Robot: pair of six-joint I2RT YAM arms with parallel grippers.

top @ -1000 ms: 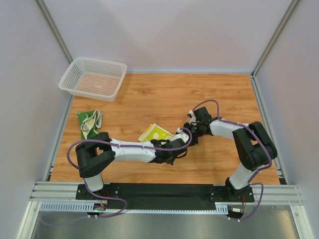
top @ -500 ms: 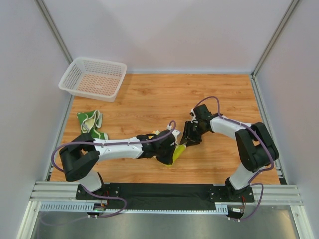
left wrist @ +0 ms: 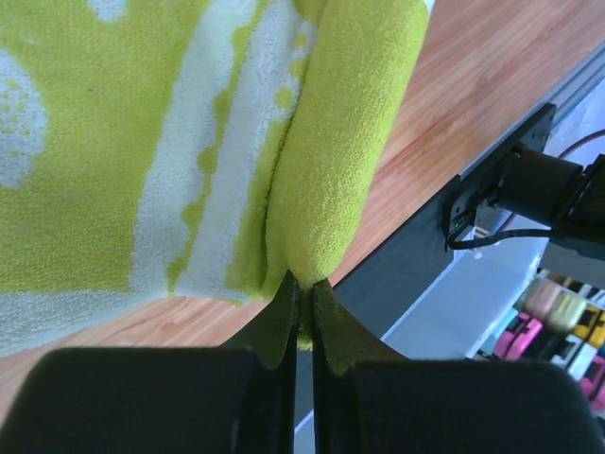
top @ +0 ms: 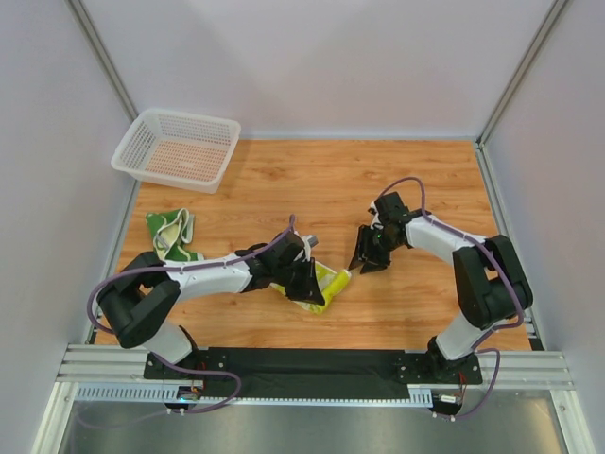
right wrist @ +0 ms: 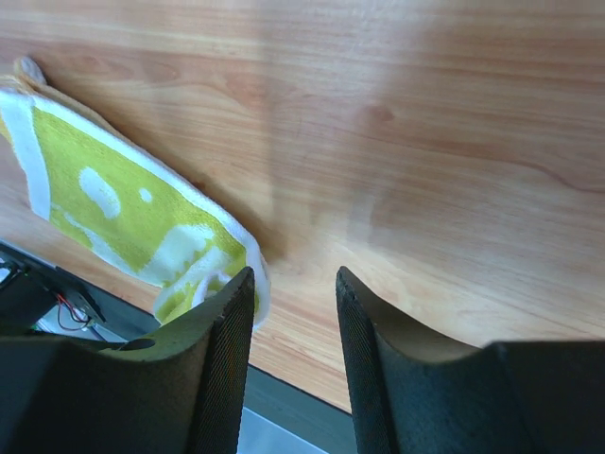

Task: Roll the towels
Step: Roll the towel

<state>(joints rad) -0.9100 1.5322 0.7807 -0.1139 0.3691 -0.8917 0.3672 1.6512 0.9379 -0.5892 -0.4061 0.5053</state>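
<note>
Left gripper point(left wrist: 302, 288) pinching the yellow-green towel point(top: 328, 283), right gripper point(top: 367, 259) open just beside it.
Its fold is clamped between the closed left fingers, the rest crumpled on the wooden table point(top: 284, 180); the right fingers are empty. Farther left lies a cream-and-green towel point(top: 171, 235), then a white mesh basket point(top: 177, 148).

Basket point(top: 126, 144) behind left towel point(top: 170, 236)

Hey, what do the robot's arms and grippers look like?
The left arm and right arm have white links, black joints and a looping purple cable each. The left gripper and right gripper each have two black tapered fingers.
</note>
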